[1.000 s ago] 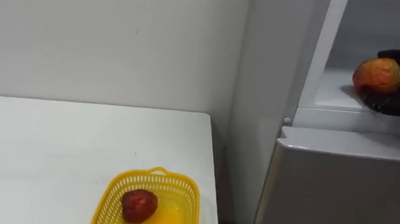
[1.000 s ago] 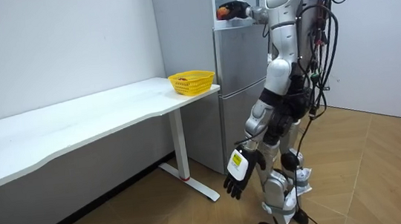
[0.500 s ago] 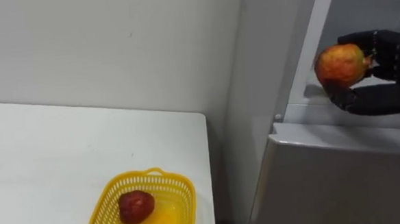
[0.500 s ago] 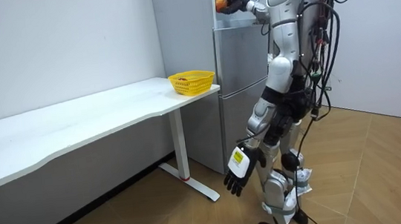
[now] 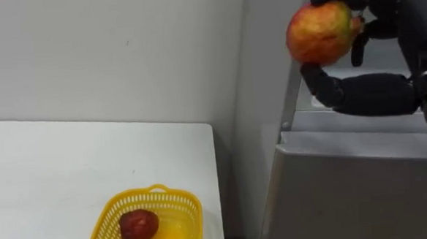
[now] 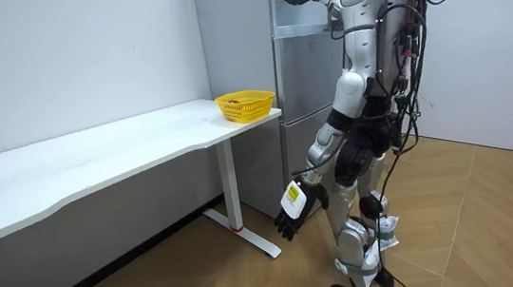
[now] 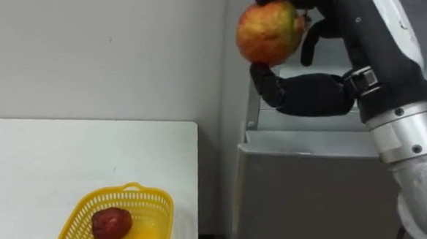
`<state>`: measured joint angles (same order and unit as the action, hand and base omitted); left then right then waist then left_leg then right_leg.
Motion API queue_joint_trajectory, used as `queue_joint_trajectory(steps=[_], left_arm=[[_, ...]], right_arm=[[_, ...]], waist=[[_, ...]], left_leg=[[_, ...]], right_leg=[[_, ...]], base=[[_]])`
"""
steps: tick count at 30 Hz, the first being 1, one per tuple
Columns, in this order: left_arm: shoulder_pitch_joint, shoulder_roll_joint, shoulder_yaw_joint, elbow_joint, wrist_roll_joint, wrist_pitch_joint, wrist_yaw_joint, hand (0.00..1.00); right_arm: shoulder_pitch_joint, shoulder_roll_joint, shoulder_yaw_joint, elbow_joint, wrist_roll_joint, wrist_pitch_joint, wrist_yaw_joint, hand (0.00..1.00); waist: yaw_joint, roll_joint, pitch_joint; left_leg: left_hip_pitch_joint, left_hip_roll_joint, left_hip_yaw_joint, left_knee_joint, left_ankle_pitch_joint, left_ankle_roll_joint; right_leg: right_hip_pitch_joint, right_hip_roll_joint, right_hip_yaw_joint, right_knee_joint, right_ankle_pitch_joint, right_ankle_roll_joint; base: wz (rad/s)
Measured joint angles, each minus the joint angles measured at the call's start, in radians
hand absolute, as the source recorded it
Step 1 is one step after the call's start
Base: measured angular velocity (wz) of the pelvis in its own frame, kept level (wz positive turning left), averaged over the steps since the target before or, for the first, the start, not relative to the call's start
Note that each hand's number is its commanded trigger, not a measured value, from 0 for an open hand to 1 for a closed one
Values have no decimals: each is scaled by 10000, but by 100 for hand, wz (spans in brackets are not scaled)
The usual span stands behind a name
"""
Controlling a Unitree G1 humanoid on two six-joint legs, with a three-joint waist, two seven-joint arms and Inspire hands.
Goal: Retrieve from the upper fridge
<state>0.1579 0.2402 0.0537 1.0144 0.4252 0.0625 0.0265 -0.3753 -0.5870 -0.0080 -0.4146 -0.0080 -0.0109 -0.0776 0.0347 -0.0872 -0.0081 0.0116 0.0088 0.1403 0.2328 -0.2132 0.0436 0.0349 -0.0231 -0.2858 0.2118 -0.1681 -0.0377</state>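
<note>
Where the eye views look down at the near edge, a yellow basket sits on the white table close to its right-hand corner, with a dark red fruit lying inside on the left of its floor. Just right of the table, apart by a narrow gap, stands the grey fridge, lower door closed, upper compartment open above it. In front of that open compartment, above the lower door's top edge, the right hand is raised and grasping a red-orange fruit: fingers curled over its top, thumb under it. The fruit is in the air, in front of the fridge, touching no shelf, well above and to the right of the basket. A plain pale wall runs behind the table. In the room view the robot stands upright facing the fridge, beside the table's end, with the left hand hanging low by its thigh, fingers loose and pointing downward, holding nothing.
</note>
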Motion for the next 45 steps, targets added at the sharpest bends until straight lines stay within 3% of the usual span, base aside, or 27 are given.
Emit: queue_joint_trajectory(steps=[6,11,15,19,23,27,33,39,45], left_arm=[[-119,37,0,1,-2,-42,-393,0],[-267,83,-431,6,-11,-67,-485,0],[-492,91,-784,7,-22,-68,-598,0],[-510,108,-976,8,-24,-67,-668,0],[-621,110,-1311,339,-3,-55,-674,0],[-622,194,-1549,408,0,10,-815,0],[-649,193,-1551,355,64,145,-936,0],[-826,170,-1574,347,3,221,-935,0],[-858,121,-1570,346,64,224,-846,0]], right_arm=[[-1,258,655,-730,-1016,-194,1018,100],[-4,462,1326,-821,-1238,-202,1712,100],[-43,832,1871,-816,-1313,-173,2288,100],[-173,876,2223,-621,-1447,-166,2512,100],[-183,1351,2511,381,-1517,-146,2740,100],[-185,1581,2723,1508,-1545,-52,2938,100],[-189,1853,2895,2589,-1562,261,3098,100],[-188,2073,3612,4323,-1630,357,3180,100],[-194,2421,3770,5371,-1956,360,3204,100]], waist=[[115,11,111],[431,-178,84],[628,-280,122],[850,-297,145],[1061,-285,174],[1257,-294,277],[1567,-327,263],[1642,-257,310],[1707,-148,327]], left_leg=[[-37,-4,12,15,-11,14],[-72,-2,79,42,-2,8],[-172,-3,19,46,-16,23],[-174,-6,-4,54,-30,40],[-212,-16,-69,71,-29,39],[-301,-26,-148,106,-27,36],[-522,-37,-224,240,-19,34],[-539,-54,-358,226,-19,34],[-554,-54,-356,188,-19,34]], right_leg=[[-89,-3,109,82,-16,13],[-156,-12,111,113,-36,-19],[-159,-12,73,105,-34,-16],[-155,-17,76,102,-29,-9],[-139,-19,42,95,-28,-6],[-211,-43,-161,97,-31,-1],[-392,-54,-216,71,-30,-2],[-366,-53,-230,90,-32,0],[-371,-53,-188,93,-34,4]], base=[[-1],[-4],[6],[2],[5],[6],[3],[7],[0]])
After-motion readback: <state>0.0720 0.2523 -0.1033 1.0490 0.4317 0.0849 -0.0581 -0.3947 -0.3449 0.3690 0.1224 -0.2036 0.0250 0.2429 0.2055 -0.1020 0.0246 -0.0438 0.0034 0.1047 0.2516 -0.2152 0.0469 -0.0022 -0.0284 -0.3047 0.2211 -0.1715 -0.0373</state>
